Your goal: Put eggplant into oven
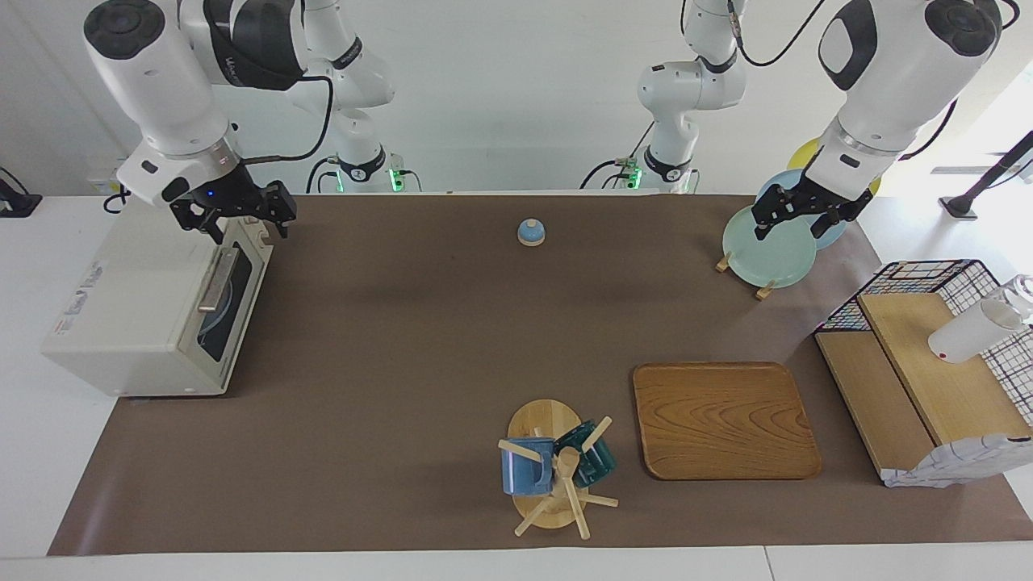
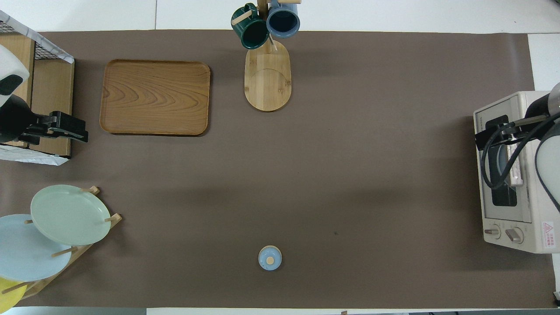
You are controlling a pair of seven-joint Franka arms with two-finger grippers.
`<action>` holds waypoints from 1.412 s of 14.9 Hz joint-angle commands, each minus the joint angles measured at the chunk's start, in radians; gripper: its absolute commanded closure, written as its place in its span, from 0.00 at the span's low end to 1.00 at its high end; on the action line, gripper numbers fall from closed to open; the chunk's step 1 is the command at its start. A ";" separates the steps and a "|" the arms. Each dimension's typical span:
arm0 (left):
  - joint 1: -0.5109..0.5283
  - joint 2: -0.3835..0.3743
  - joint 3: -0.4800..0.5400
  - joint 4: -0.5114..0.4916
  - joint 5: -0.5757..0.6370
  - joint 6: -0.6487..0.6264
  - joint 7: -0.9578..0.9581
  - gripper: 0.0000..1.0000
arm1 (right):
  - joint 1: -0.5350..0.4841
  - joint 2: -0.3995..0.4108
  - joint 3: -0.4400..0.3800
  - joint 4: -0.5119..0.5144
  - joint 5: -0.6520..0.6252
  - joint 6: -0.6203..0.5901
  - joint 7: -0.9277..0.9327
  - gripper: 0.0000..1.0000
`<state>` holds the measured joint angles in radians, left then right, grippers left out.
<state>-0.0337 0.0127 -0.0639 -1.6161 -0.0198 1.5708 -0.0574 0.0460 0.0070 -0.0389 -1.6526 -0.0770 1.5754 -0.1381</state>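
Two grippers hover, right gripper (image 1: 234,216) spread above the shut oven (image 1: 153,315), left gripper (image 1: 799,211) spread near the wooden shelf; no eggplant shows anywhere, perhaps already inside, so opening blindly risks wasted effort.

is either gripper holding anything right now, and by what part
Nothing is held. The right gripper hangs open and empty over the oven, whose door is shut; the left gripper hangs open and empty near the wooden shelf. No eggplant shows.
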 commanded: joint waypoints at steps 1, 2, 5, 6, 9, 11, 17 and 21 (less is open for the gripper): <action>0.000 -0.014 0.004 -0.011 0.018 -0.001 0.011 0.00 | -0.006 -0.021 0.004 -0.029 0.020 0.017 0.025 0.00; 0.000 -0.014 0.004 -0.011 0.018 -0.002 0.011 0.00 | -0.005 -0.027 -0.001 -0.026 0.020 0.012 0.022 0.00; 0.000 -0.014 0.004 -0.011 0.018 0.000 0.011 0.00 | -0.014 -0.073 -0.004 -0.038 0.020 0.002 0.012 0.00; 0.000 -0.014 0.004 -0.010 0.018 -0.001 0.011 0.00 | -0.014 -0.074 -0.004 -0.041 0.020 0.002 0.009 0.00; 0.000 -0.014 0.004 -0.011 0.018 -0.001 0.011 0.00 | -0.014 -0.076 -0.010 -0.029 0.029 0.002 0.021 0.00; 0.000 -0.014 0.004 -0.010 0.018 0.000 0.011 0.00 | -0.012 -0.078 -0.041 -0.038 0.051 0.011 0.029 0.00; 0.000 -0.014 0.004 -0.011 0.018 -0.002 0.011 0.00 | -0.001 -0.079 -0.033 -0.045 0.088 0.009 0.040 0.00; 0.000 -0.014 0.004 -0.010 0.018 -0.001 0.011 0.00 | -0.001 -0.081 -0.032 -0.053 0.088 0.006 0.040 0.00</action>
<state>-0.0337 0.0127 -0.0639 -1.6161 -0.0198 1.5708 -0.0574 0.0470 -0.0525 -0.0725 -1.6807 -0.0043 1.5758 -0.1011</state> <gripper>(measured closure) 0.000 0.000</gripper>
